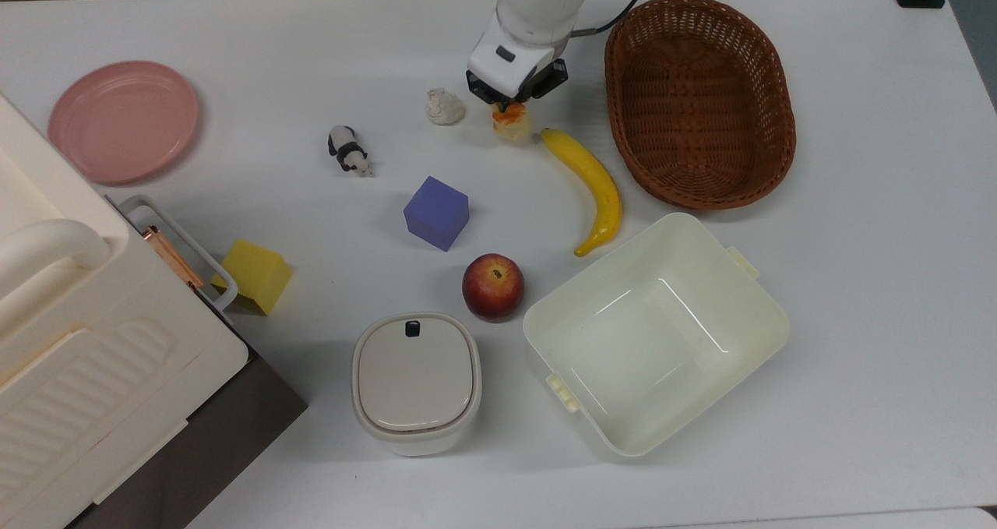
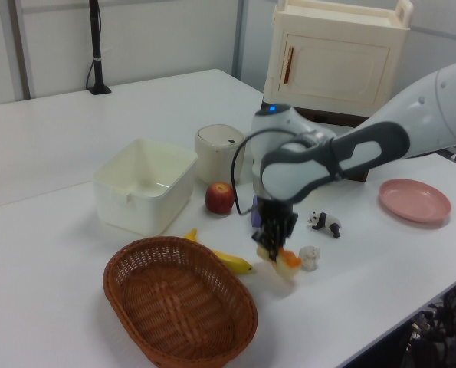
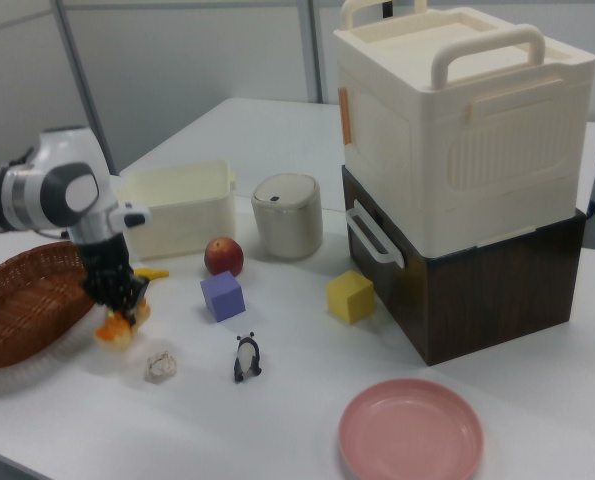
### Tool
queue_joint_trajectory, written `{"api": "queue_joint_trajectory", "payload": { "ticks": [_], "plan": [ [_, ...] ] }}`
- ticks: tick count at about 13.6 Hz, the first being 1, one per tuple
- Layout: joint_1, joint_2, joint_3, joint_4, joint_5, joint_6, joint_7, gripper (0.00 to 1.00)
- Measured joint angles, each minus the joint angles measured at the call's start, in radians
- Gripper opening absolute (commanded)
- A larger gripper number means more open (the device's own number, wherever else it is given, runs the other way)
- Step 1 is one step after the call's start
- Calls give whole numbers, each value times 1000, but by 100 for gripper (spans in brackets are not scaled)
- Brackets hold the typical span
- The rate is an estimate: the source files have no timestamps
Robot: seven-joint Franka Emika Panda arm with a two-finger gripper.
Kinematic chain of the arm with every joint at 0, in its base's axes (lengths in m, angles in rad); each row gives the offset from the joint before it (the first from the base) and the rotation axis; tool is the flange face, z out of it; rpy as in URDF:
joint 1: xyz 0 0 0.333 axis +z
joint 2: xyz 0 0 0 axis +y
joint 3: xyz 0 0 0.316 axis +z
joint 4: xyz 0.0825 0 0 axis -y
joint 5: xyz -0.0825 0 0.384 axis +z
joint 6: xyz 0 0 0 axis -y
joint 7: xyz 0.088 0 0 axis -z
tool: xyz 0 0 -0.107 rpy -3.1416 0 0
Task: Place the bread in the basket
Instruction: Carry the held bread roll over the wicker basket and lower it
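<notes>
Top view: the hand (image 1: 510, 102) is closed on the bread (image 1: 510, 121), which sits between the whitish figurine (image 1: 445, 107) and the banana (image 1: 590, 185), with the basket (image 1: 771, 69) off to the top view's right. No readable writing shows on any item. Left view: the bread (image 2: 285, 264) hangs tilted from the hand (image 2: 272, 251), apparently just clear of the tabletop (image 2: 381, 268), near the basket (image 2: 128, 264). Right view: the hand (image 3: 122, 300) pinches the bread (image 3: 115, 328) beside the basket (image 3: 7, 345).
</notes>
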Motion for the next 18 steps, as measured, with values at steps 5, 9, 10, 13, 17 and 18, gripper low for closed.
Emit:
{"api": "queue_joint_trajectory", "payload": {
  "ticks": [5, 9, 10, 13, 17, 18],
  "plan": [
    [-11, -131, 6, 61, 1, -13, 48, 7],
    [65, -139, 25, 109, 1, -13, 131, 6],
    [82, -137, 35, 112, 2, -13, 137, 6],
    [134, -115, 83, 114, 5, -13, 159, 6],
    [228, -44, 97, 141, 5, -13, 199, 57],
    [233, -35, 97, 145, 5, -13, 201, 100]
  ]
}}
